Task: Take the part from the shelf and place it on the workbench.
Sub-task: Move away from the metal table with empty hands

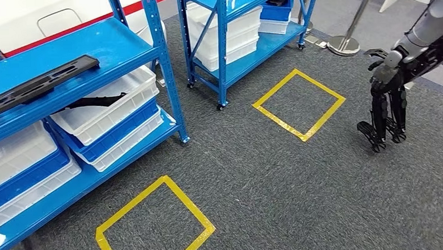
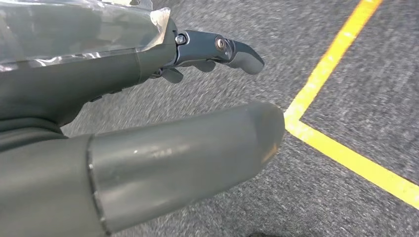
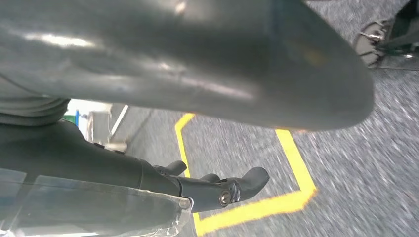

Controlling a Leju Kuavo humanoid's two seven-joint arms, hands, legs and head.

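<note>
Currently: long black part (image 1: 37, 85) lying flat on top level of blue shelf (image 1: 122, 48), untouched. Right robot hand (image 1: 386, 105) hanging over grey carpet (image 1: 299, 194), fingers spread, holding nothing. Left robot hand (image 2: 163, 118) likewise empty, fingers apart, above yellow tape square (image 2: 341, 74).

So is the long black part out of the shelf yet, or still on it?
Still on it. The long black part lies flat on the blue shelf; the right robot hand hangs over the carpet, holding nothing.

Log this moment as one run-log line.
stage: nearing shelf | part: on blue shelf, untouched | left hand: open | right hand: open, hanging over carpet
</note>
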